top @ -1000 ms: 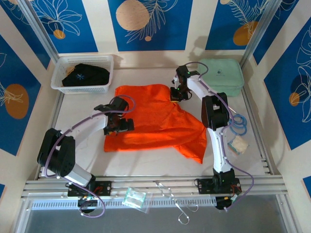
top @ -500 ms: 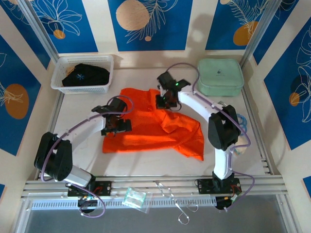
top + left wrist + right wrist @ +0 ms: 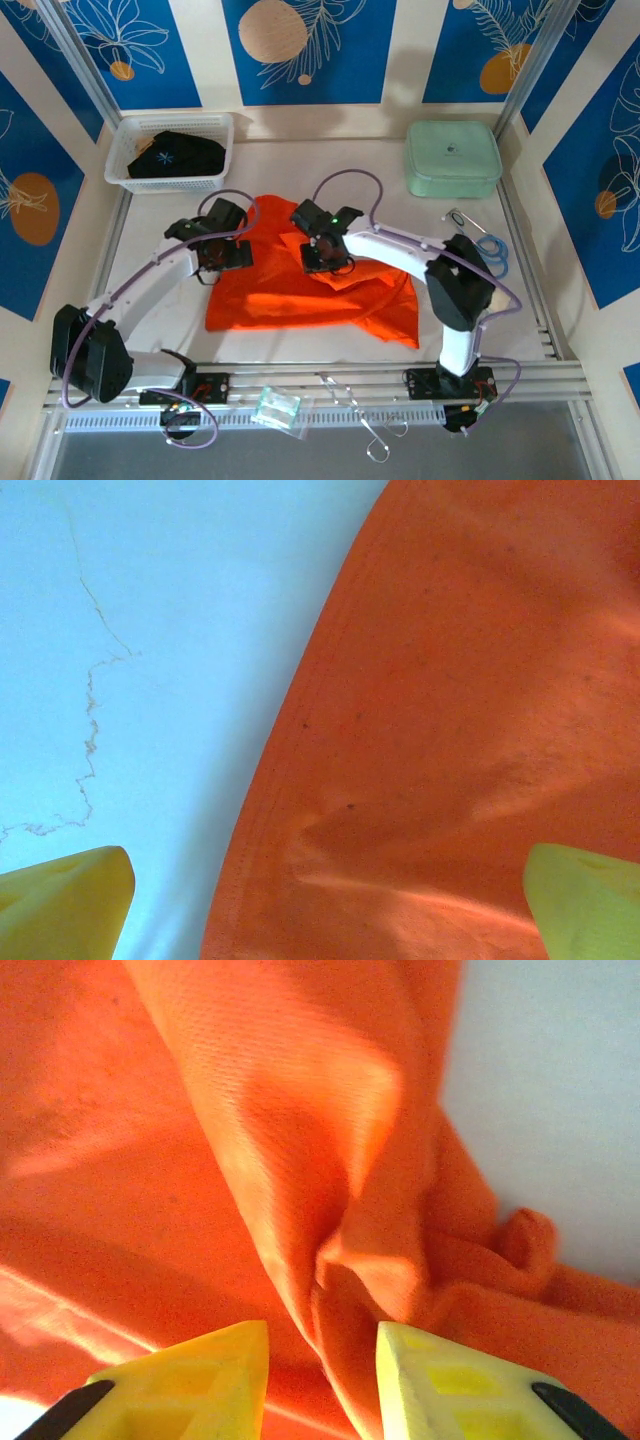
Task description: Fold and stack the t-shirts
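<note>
Folding looks midway: the orange t-shirt (image 3: 300, 295) lies on the desk (image 3: 270, 160) beneath the right claw (image 3: 322, 1360), jaws slightly apart astride a ridge (image 3: 350, 1250), and the left claw (image 3: 320, 900), spread wide above its hem (image 3: 265, 810). Next, probably, smooth that ridge.

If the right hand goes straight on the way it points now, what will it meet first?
Probably the bunched fold of the orange t-shirt, which lies directly ahead of the right hand, in line with the gap between its jaws. How near it is, I cannot judge.
</note>
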You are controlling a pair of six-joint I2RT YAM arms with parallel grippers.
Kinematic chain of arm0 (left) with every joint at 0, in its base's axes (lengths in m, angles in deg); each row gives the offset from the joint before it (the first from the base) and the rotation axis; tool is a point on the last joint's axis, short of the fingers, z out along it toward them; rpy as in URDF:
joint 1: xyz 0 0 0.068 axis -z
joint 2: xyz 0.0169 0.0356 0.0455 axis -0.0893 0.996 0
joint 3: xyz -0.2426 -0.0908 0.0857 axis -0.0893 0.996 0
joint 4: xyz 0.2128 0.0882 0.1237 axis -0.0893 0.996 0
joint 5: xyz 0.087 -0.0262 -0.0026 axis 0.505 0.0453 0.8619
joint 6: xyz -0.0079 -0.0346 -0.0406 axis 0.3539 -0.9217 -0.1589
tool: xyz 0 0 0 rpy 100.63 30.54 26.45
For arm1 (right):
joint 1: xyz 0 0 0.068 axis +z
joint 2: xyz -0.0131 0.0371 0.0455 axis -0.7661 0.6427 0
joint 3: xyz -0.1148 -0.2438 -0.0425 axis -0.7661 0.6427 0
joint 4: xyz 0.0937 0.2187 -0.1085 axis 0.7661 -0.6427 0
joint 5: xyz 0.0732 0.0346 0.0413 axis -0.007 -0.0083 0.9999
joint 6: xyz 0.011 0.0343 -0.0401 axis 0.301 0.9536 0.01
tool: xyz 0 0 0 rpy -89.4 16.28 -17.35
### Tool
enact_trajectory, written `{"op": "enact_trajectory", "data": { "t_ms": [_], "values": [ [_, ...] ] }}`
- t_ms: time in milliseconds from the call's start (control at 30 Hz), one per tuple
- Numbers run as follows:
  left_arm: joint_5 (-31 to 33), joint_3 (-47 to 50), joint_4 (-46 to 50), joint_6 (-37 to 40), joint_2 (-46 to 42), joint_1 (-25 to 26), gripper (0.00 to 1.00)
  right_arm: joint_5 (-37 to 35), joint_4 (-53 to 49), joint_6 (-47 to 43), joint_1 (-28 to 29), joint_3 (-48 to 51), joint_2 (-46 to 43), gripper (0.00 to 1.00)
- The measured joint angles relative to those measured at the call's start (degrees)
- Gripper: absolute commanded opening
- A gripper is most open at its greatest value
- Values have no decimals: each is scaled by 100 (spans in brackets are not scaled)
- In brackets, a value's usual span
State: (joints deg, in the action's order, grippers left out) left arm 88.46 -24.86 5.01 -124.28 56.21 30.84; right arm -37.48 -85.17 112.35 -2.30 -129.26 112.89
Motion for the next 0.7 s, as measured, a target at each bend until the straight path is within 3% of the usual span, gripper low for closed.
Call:
{"op": "enact_trajectory", "data": {
  "t_ms": [167,400,667,700],
  "values": [
    [-332,-256,-31,138,197,59,100,-48,-131,20,-555,262,-841,44],
    [-940,-1674,-411,726,1484,557,100,90,-160,20,-1808,988,-1497,47],
    [-1397,-3665,-564,1283,3637,822,99,457,-162,208,-1934,1987,-1698,61],
    [-1421,-3775,-557,1300,3860,822,100,490,-138,240,-1945,2096,-1718,67]
  ]
}}
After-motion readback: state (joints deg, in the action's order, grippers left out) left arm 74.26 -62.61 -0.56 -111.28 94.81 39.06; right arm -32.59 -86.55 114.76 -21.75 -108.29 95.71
